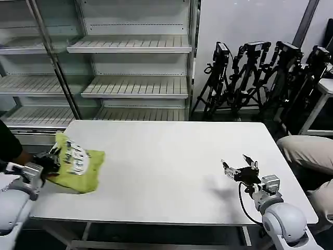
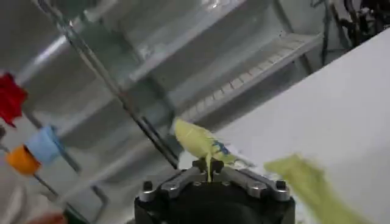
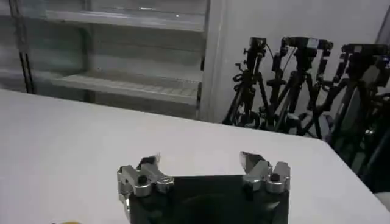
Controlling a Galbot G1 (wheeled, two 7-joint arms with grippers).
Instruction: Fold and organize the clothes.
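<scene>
The clothes, a lime yellow-green T-shirt (image 1: 78, 166) with a small printed patch showing, hangs from my left gripper above the left end of the white table (image 1: 166, 166). My left gripper (image 1: 56, 154) is at its left edge, shut on a fold of the fabric. In the left wrist view the jaws (image 2: 209, 165) pinch a thin strip of the shirt (image 2: 198, 141), which rises above them. My right gripper (image 1: 239, 165) hovers open over the right side of the table, far from the shirt. Its fingers (image 3: 253, 161) stand wide apart with bare table between them.
Metal shelving (image 1: 130, 78) stands behind the table. A cluster of black tripods (image 1: 260, 73) fills the back right. A person in beige trousers (image 1: 307, 151) sits at the table's right end. A dark sleeve (image 1: 8, 146) shows at the left edge.
</scene>
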